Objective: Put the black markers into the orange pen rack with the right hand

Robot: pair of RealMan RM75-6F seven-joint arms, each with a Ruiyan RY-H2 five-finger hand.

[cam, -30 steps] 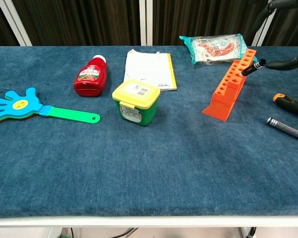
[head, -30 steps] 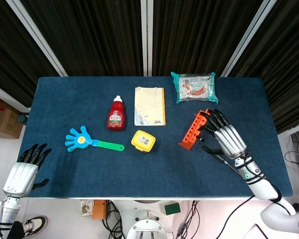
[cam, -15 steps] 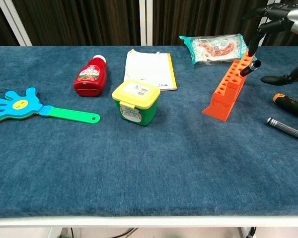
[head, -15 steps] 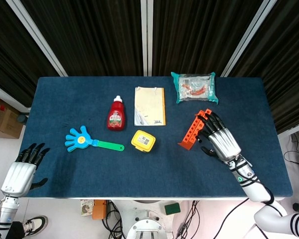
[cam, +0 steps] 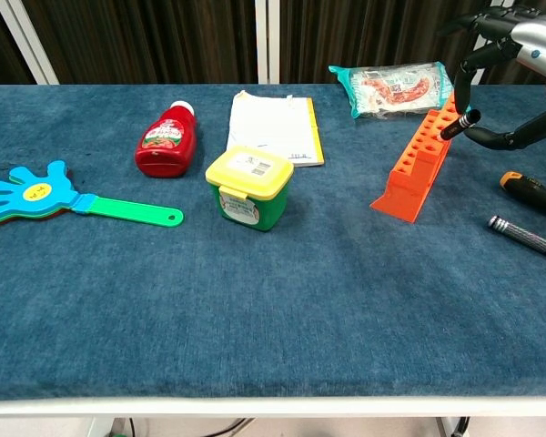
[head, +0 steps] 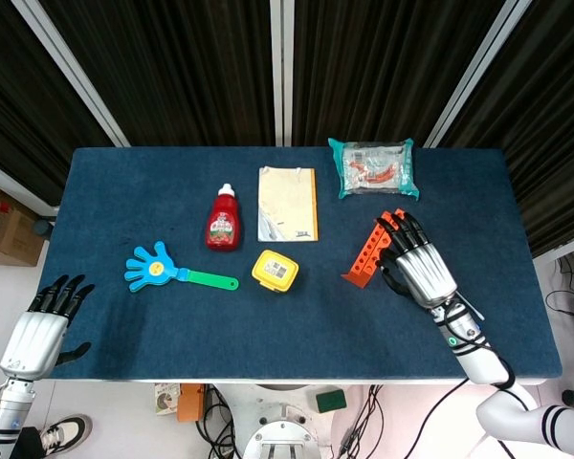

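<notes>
Nearest in the chest view, on the blue cloth of the table (cam: pixel 273 309), a silver-and-black pen (cam: pixel 526 238) lies flat below the right hand (cam: pixel 514 55), and just beyond it is an orange-and-black tool handle (cam: pixel 532 193). The head view hides both of these under the right hand (head: pixel 416 266) and its arm. That top view shows only the back of the hand over the orange pen rack (head: pixel 371 251), fingers fanned toward its far end. The chest view alone shows the black marker (cam: pixel 460 123). It is tilted, its long axis slanting from the hand down and left toward the rack's upper holes, and its capped tip touches or sits just at the orange pen rack (cam: pixel 422 154). The thumb curves under the marker's rear end and the fingers arch above it; whether they actually pinch it cannot be told. The rack itself runs lengthwise away from the camera, stepped higher toward the hand.

To the hand's left stand a yellow-lidded green tub (cam: pixel 248 188), a red ketchup bottle (cam: pixel 166 139) lying down, a notebook (cam: pixel 273 126) and, farther left, a blue hand-shaped clapper (cam: pixel 50 198). A sealed snack packet (cam: pixel 396 87) lies beyond the rack. Only the head view shows the left hand (head: pixel 44 330), off the table's near left corner, fingers apart and holding nothing.
</notes>
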